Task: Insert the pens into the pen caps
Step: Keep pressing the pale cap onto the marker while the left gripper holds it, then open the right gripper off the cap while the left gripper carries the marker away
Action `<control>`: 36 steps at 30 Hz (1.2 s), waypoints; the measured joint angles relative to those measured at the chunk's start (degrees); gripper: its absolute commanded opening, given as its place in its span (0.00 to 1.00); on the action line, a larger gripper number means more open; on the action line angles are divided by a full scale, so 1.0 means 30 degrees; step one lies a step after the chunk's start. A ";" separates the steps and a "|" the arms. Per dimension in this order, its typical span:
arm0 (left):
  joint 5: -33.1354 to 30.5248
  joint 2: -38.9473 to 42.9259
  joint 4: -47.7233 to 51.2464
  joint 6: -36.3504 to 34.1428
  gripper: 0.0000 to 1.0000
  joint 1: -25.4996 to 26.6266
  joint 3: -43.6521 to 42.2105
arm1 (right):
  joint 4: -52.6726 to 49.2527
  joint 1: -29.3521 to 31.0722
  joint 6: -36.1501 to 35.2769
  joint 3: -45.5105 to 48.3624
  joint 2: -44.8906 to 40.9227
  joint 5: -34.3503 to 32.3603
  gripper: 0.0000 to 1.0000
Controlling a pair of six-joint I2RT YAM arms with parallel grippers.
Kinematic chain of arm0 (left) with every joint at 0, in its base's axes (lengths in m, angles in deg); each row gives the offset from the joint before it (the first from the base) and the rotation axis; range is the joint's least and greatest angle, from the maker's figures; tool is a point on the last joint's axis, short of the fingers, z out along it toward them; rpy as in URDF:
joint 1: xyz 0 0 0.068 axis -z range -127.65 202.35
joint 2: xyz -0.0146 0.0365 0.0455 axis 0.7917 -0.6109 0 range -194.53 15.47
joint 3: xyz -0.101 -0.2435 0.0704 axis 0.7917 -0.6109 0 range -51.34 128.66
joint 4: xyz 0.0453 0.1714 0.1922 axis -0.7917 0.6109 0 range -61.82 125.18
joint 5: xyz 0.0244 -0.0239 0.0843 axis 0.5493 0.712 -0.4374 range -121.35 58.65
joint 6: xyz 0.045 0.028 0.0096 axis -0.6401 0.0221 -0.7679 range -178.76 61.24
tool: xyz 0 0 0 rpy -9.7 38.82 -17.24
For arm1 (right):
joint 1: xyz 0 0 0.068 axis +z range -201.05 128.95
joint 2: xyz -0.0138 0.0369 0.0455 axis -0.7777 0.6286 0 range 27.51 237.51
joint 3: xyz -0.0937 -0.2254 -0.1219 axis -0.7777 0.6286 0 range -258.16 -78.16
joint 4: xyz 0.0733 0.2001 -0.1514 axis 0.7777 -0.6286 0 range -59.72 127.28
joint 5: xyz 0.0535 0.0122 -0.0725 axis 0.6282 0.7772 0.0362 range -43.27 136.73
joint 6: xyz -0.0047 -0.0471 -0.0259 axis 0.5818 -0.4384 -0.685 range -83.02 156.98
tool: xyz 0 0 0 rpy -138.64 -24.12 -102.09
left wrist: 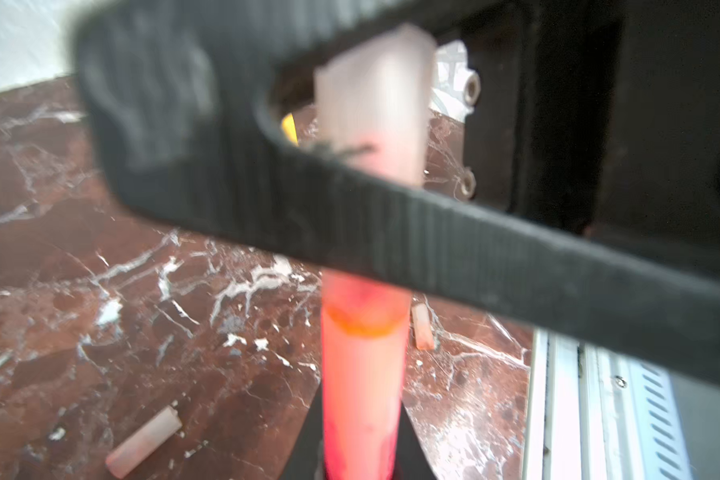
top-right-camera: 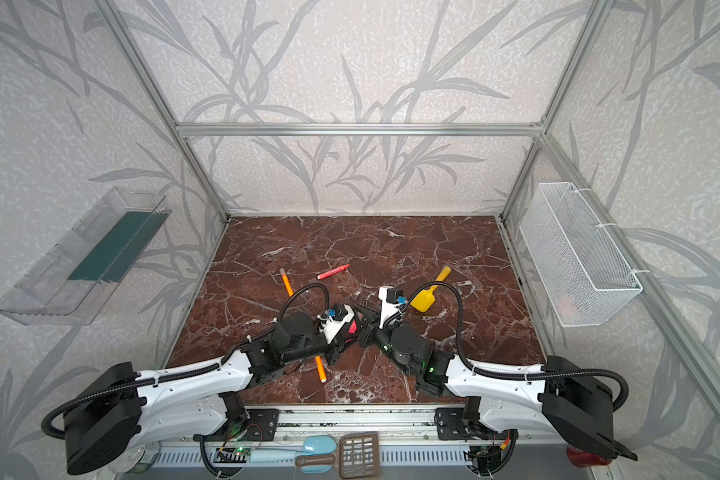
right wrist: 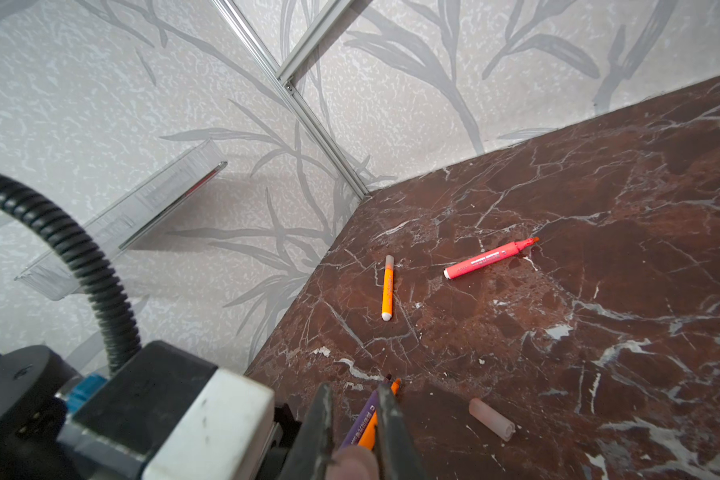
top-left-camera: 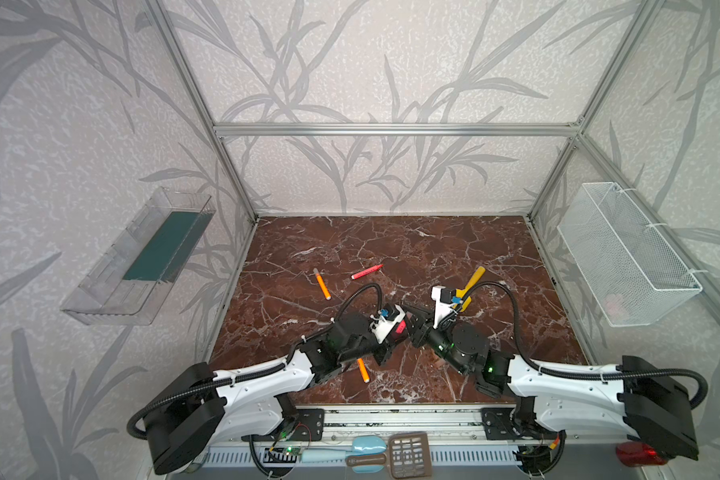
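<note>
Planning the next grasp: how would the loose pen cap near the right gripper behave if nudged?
The pen cap lies on its side, a round tube, so it would probably roll on the marble table. Small, hollow-looking and translucent, it is likely light and easily flicked away.

Capped orange pen (right wrist: pixel 387 291) near uncapped red-pink pen (right wrist: pixel 489 259)

A lab robot cell: an aluminium frame (top-left-camera: pixel 395 129) with leaf-patterned panels boxes in a marble-look counter (top-left-camera: pixel 391 245); a wire basket (top-left-camera: pixel 624 249) hangs beside the counter, a clear tray (top-left-camera: pixel 105 286) opposite.
</note>
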 measured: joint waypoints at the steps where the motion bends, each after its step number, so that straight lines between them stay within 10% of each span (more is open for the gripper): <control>1: -0.0211 0.0000 -0.0379 -0.0306 0.00 -0.0007 -0.0080 | 0.0204 -0.0066 -0.0029 0.0000 0.0000 0.0058 0.00; 14: -0.2557 -0.0087 -0.3453 -0.2922 0.00 -0.0080 -0.0583 | 0.0291 -0.0153 -0.0277 -0.1326 0.0568 -0.0168 0.00; 36: -0.0925 0.1421 0.7919 -0.1537 0.00 -0.0794 0.4408 | 0.0539 0.1472 -0.2565 -0.2229 0.1596 -0.3985 0.00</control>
